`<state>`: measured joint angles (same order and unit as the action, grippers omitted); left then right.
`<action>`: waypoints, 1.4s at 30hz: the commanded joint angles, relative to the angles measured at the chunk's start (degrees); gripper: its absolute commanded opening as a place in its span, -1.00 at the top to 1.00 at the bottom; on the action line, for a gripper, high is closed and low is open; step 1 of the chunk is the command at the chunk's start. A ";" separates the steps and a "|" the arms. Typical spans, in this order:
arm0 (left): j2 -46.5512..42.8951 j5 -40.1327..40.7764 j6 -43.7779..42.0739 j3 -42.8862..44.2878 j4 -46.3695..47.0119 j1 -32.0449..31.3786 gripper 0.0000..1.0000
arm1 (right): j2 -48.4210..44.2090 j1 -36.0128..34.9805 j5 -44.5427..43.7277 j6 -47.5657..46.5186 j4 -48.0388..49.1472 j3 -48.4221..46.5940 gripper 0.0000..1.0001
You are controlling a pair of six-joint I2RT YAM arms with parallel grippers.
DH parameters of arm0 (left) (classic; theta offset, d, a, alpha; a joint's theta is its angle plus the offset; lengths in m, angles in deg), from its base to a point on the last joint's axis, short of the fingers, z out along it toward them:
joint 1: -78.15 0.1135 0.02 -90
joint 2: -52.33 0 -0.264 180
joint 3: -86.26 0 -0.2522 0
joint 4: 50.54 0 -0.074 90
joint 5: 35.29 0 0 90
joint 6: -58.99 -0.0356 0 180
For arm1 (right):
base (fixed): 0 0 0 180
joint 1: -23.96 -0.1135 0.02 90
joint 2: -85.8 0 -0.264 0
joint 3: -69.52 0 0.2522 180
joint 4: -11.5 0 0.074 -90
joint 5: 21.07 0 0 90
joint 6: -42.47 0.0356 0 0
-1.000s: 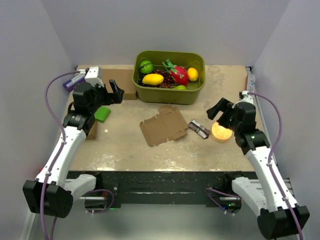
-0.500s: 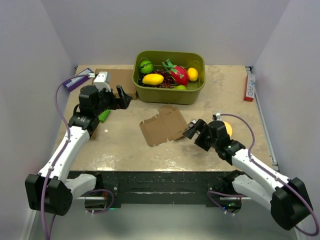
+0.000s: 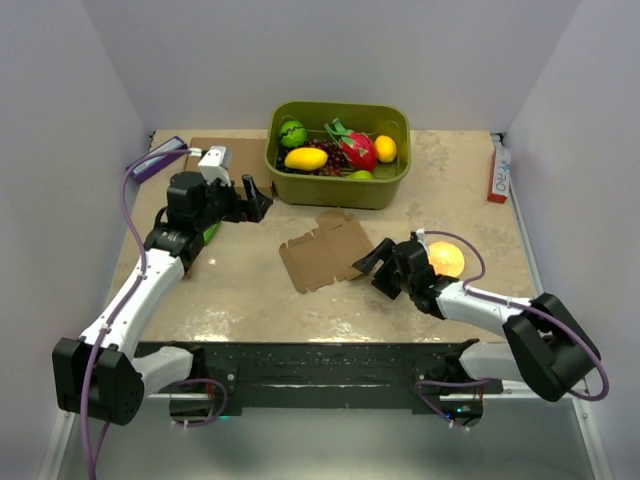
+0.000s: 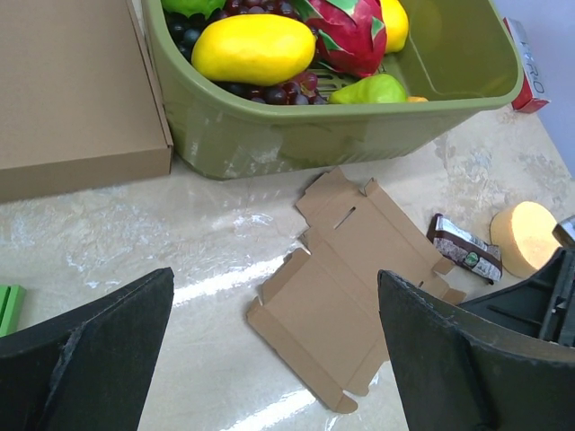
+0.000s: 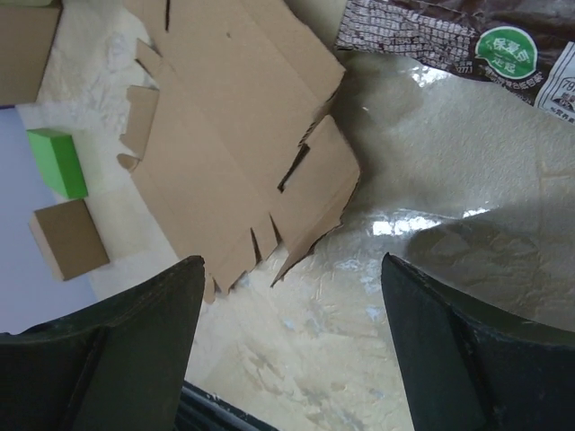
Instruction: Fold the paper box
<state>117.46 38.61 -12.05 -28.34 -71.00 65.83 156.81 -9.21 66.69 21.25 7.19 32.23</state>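
The paper box (image 3: 325, 250) is a flat, jagged-edged brown cardboard cutout lying unfolded on the table's middle, in front of the green bin. It shows in the left wrist view (image 4: 355, 278) and the right wrist view (image 5: 229, 135). My right gripper (image 3: 378, 266) is open and empty, low over the table just off the cutout's right edge. My left gripper (image 3: 252, 198) is open and empty, raised to the left of the cutout near the bin's left end.
A green bin (image 3: 338, 185) of toy fruit stands at the back. A brown snack wrapper (image 5: 458, 40) and an orange disc (image 3: 446, 259) lie beside the right gripper. A large flat carton (image 4: 76, 90), a green block (image 3: 208, 232) and a small brown carton (image 5: 67, 238) sit at left.
My right arm has swung left and down from the right side until its gripper is at the cutout's right edge. My left gripper has moved right, toward the bin.
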 commanded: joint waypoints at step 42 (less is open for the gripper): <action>-7.29 -17.55 -4.55 -0.48 11.08 0.53 -1.00 | -16.33 -0.32 5.39 -29.80 -19.11 -21.28 1.00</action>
<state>112.73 27.33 -15.59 -29.08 -66.36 64.72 141.18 -9.93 66.10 4.46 -3.28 17.69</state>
